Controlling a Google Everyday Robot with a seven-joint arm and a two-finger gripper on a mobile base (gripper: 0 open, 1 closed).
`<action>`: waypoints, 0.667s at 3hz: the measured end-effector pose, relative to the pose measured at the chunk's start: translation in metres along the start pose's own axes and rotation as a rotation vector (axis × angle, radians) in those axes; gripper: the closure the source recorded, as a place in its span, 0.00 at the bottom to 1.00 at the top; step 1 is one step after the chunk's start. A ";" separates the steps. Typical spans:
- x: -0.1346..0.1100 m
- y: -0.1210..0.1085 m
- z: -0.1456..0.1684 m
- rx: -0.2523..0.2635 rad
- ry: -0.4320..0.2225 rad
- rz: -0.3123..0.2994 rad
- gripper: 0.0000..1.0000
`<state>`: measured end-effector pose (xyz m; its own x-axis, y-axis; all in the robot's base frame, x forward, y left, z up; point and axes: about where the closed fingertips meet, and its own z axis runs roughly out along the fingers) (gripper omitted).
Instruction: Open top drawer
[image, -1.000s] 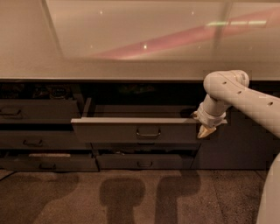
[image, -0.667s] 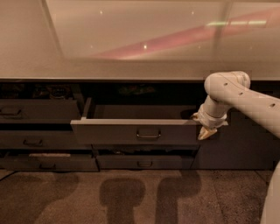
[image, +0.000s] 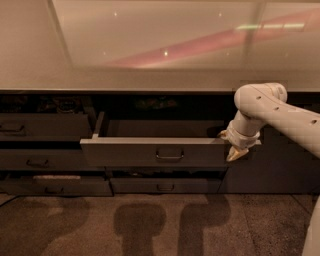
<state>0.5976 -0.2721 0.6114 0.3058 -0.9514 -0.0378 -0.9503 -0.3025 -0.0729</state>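
Sitting at top drawer (image: 150, 152) right front corner, gripper (image: 237, 150) was logged | closure could not be told | slip-off risked by corner-only contact

Top drawer standing out, reachable from the near side, right end taken up by the arm

The top drawer (image: 150, 152) juts toward the near side. A gap runs between its front panel and the overhanging countertop (image: 150, 80), which caps the room above. The loop handle (image: 169, 154) at its centre faces the near side with nothing in front of it. The gripper (image: 236, 150) sits at the right end of the drawer front, and the arm (image: 280, 112) reaches in from the right, blocking that corner. On the left, the neighbouring drawer (image: 40, 127) lies just beside the left rail. There is room to approach over the floor (image: 150, 225) on the near side.
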 end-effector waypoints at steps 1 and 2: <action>-0.001 0.001 0.000 0.000 0.000 0.000 1.00; -0.002 0.007 0.000 -0.002 -0.002 -0.005 1.00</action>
<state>0.5902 -0.2720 0.6113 0.3107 -0.9497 -0.0394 -0.9489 -0.3075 -0.0710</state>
